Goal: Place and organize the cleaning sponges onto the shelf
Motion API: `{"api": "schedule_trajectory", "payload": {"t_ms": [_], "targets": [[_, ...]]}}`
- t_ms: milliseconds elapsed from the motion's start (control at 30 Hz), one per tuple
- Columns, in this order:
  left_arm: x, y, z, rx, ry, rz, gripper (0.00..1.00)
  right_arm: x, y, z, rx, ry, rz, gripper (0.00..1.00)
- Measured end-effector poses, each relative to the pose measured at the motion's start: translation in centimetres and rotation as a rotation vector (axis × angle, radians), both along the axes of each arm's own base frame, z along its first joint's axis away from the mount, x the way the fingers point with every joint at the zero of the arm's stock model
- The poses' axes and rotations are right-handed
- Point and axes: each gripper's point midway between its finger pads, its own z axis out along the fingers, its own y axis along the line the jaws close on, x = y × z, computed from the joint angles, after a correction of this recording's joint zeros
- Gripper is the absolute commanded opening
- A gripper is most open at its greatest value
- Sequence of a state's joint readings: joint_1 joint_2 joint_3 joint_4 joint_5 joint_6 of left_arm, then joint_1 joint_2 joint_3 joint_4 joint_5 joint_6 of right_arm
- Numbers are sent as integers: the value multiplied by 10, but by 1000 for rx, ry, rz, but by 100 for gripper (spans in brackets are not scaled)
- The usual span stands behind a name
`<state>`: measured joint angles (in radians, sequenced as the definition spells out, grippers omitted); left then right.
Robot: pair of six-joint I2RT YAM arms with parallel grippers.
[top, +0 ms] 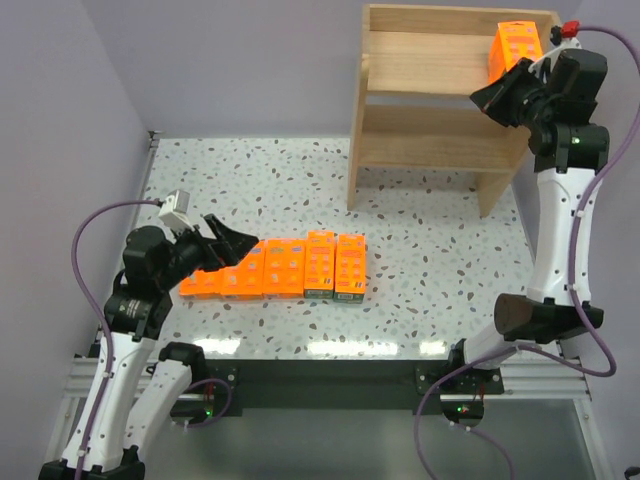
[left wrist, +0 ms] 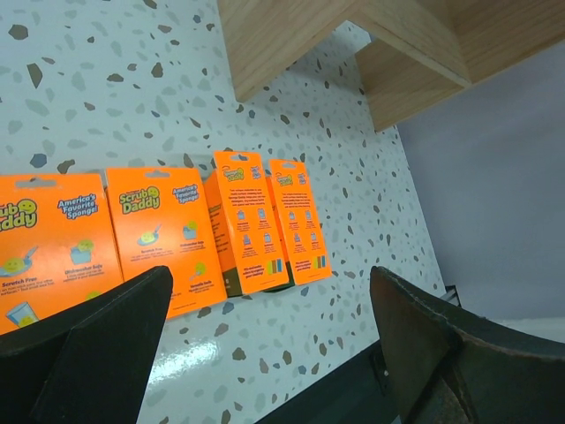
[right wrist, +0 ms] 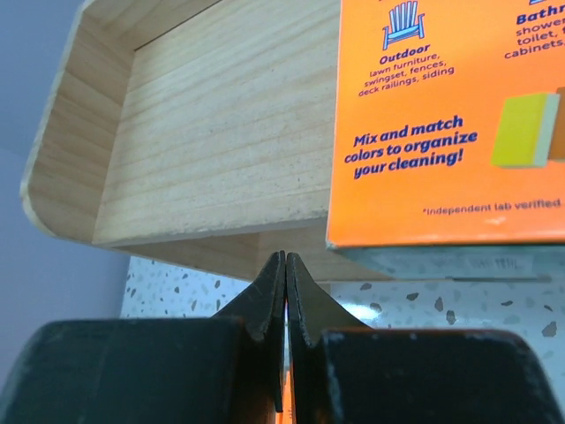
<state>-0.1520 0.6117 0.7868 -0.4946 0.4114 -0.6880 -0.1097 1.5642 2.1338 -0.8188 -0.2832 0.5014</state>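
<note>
The right gripper (top: 485,98) is hanging up high by the front of the wooden shelf (top: 430,60). In the right wrist view its two fingers (right wrist: 275,296) are pressing tight together. One orange sponge pack (top: 515,48) is sitting on the top level of the shelf, at the right end, just above and beside the right gripper. In the right wrist view this pack (right wrist: 450,115) is showing small pictures and blue words, and its bottom edge is lying at the front edge of the shelf board (right wrist: 203,132). The left gripper (top: 238,250) is hanging well above the speckled table (top: 440,260), and its fingers (left wrist: 97,353) are spreading wide apart with nothing between them. Five more orange packs are lying in a row on the table, side by side and touching. The left gripper is covering part of the packs on the left end (top: 200,283). The two packs on the right end (top: 335,265) are showing a dark green band at their near ends.
</note>
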Motion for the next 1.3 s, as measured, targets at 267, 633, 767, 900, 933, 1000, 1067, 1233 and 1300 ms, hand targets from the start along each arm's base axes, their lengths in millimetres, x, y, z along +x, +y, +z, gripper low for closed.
{"api": "schedule_trajectory", "payload": {"t_ms": [267, 633, 767, 900, 933, 1000, 1067, 1233, 1300], "targets": [[0, 2, -2, 14, 1, 5, 99, 24, -3, 0, 25, -58, -13, 0], [0, 4, -5, 26, 5, 15, 99, 40, -18, 19, 28, -151, -100, 0], [-1, 5, -6, 28, 11, 18, 99, 50, -20, 18, 32, -159, -106, 0], [-4, 6, -8, 34, 18, 19, 99, 63, -20, 16, 39, -163, -98, 0], [-4, 6, -8, 37, 19, 21, 99, 66, -21, 15, 40, -165, -97, 0], [-5, 7, -9, 39, 23, 24, 99, 69, -21, 15, 47, -169, -94, 0], [-6, 8, -10, 41, 27, 27, 99, 70, -21, 19, 56, -183, -83, 0], [-8, 9, -7, 43, 20, 35, 99, 69, -18, 34, 81, -236, -40, 0], [-8, 10, -6, 43, 17, 39, 100, 64, -13, 36, 95, -252, -6, 0]]}}
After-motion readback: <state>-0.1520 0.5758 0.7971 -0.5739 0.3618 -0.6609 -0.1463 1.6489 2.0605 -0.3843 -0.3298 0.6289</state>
